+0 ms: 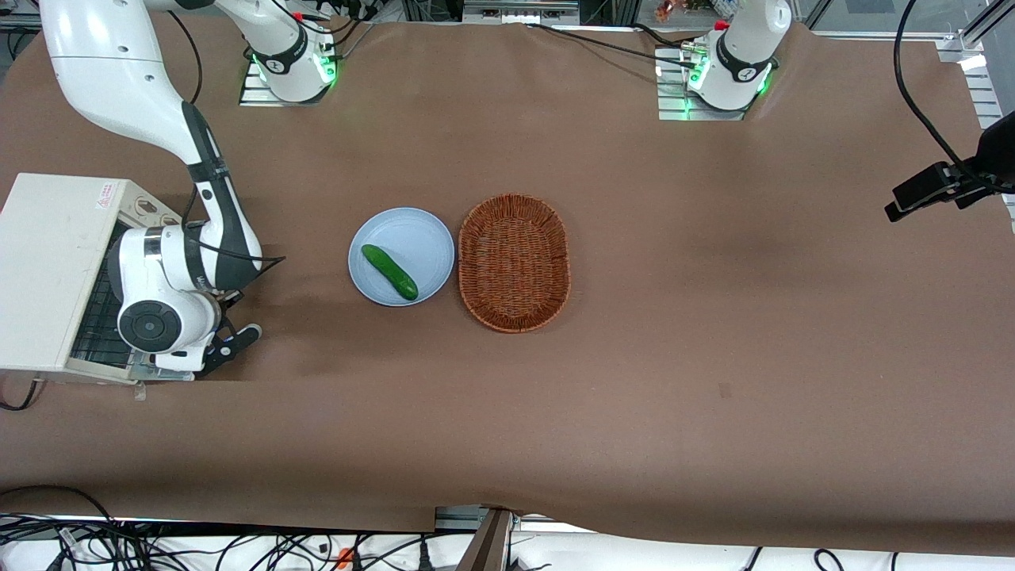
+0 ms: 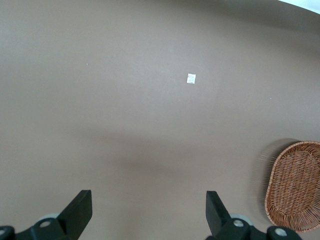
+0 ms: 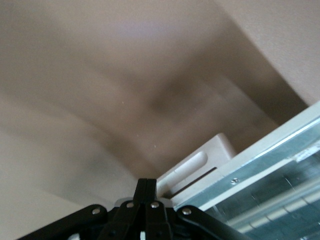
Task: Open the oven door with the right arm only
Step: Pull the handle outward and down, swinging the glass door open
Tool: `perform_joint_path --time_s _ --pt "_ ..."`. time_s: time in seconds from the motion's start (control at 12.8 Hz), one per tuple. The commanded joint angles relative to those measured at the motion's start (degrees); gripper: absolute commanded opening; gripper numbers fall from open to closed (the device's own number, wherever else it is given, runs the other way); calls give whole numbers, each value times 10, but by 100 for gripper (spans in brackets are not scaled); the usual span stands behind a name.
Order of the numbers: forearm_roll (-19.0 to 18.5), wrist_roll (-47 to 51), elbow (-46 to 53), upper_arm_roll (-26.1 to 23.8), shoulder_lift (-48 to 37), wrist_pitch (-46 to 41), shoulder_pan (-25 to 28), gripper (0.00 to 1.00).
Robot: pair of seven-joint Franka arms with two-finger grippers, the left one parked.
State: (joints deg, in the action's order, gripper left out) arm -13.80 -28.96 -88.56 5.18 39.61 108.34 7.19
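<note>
The cream oven sits at the working arm's end of the bench. Its door hangs lowered, wire rack exposed. The right arm's pincer, fingers together on nothing, hovers just beside the door's near corner, whose edge runs nearer-to-farther.

A brown-covered desk carries everything. A cream-white toaster oven sits at the working arm's end, with the right arm's end effector low over the desk just beside its opened oven door. Near the middle lie a pale blue plate holding a cucumber, and a wicker basket just beside the plate.
</note>
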Motion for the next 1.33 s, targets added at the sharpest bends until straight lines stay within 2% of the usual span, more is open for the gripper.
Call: perform_joint_path --time_s 0.0,0.24,0.47,0.63,0.86,1.25 --pt "4 0 -8 12 15 4 -32 0" --pt "46 5 -8 12 20 4 -38 0" --pt "75 50 -9 12 20 0 -39 0" --pt "123 66 -9 12 23 -6 -39 0" --pt "171 111 -9 11 24 -13 -36 0" --pt "178 150 23 2 19 -58 -28 0"
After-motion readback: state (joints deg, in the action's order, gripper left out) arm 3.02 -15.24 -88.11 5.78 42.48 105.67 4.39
